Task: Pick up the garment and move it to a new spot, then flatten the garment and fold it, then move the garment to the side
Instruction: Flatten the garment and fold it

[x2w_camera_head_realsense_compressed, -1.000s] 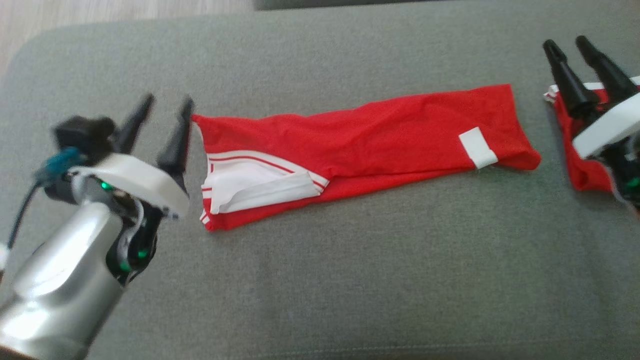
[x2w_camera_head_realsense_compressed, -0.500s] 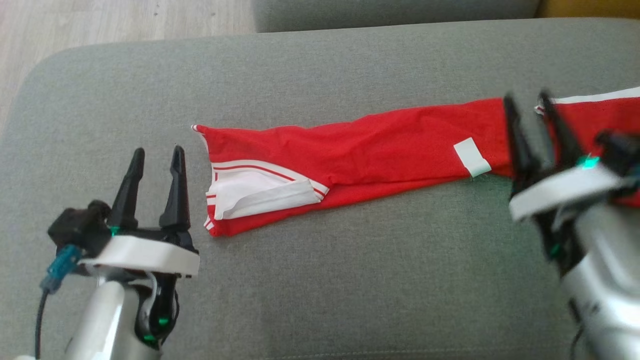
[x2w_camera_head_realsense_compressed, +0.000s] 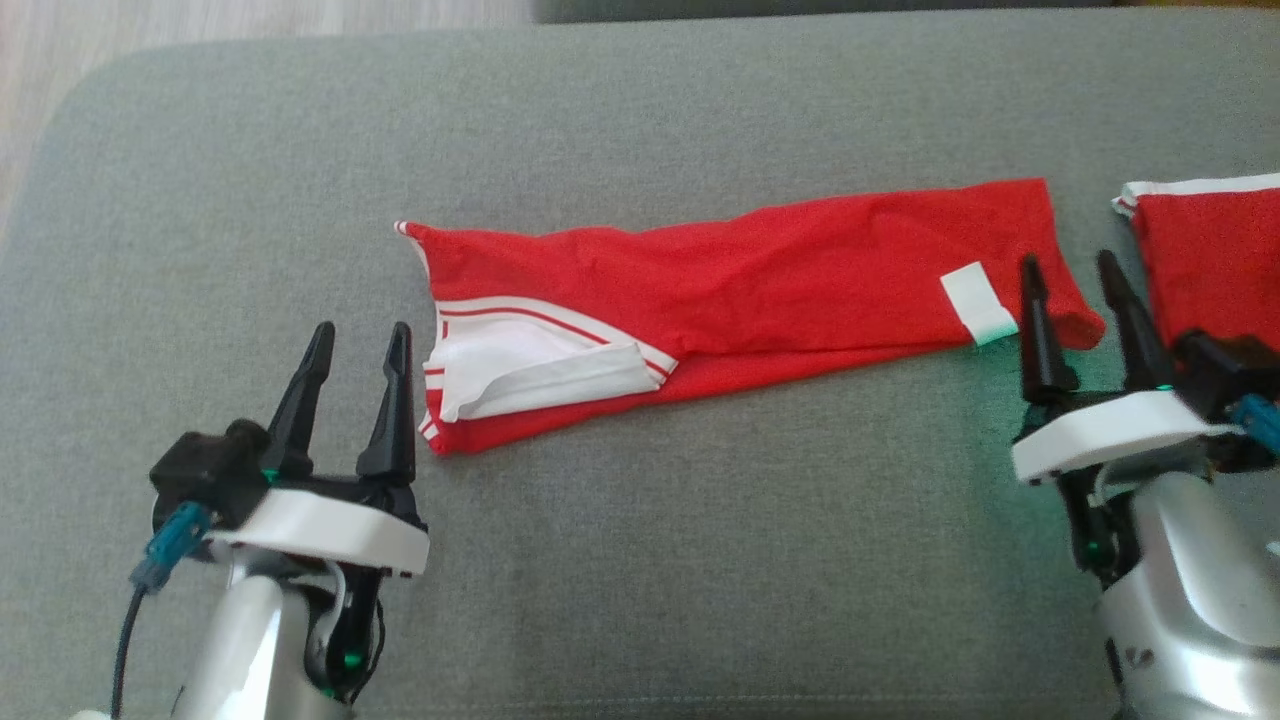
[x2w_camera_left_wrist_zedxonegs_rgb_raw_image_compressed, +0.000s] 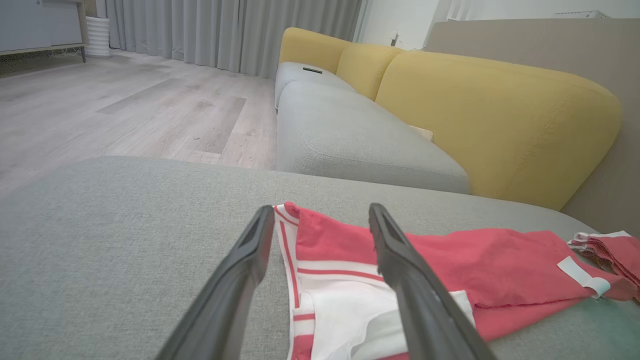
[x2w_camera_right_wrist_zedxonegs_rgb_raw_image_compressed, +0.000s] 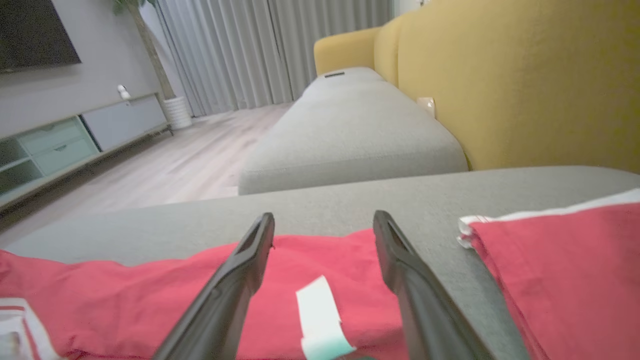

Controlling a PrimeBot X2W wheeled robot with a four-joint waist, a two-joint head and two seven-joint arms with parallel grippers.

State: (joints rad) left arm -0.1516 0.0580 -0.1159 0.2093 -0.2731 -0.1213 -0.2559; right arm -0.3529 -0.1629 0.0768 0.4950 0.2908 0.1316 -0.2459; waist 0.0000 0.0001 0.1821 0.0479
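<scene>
The long red jersey garment with white trim (x2w_camera_head_realsense_compressed: 760,275) lay folded into a narrow strip across the middle of the grey woven fabric cushion (x2w_camera_head_realsense_compressed: 700,560). In the head view its long axis ran from about nine o'clock to three o'clock.

The left gripper (x2w_camera_head_realsense_compressed: 362,335) stood with its two dark fingers spread wide and nothing between them. The strip's white-banded end (x2w_camera_head_realsense_compressed: 520,365) lay just beside it at three o'clock.

The right gripper (x2w_camera_head_realsense_compressed: 1066,265) was equally wide and empty. Its fingertips were at the strip's other end, and the small white label (x2w_camera_head_realsense_compressed: 978,303) lay just off at nine o'clock.

A second red cloth with a white edge (x2w_camera_head_realsense_compressed: 1215,265) lay apart from the strip, at three o'clock from the right gripper.

Each arm was therefore near its own end of the strip, neither clearly nearer. Any coming end-to-end fold would likely turn on that long axis, with the right end carried towards nine o'clock or the left towards three.
</scene>
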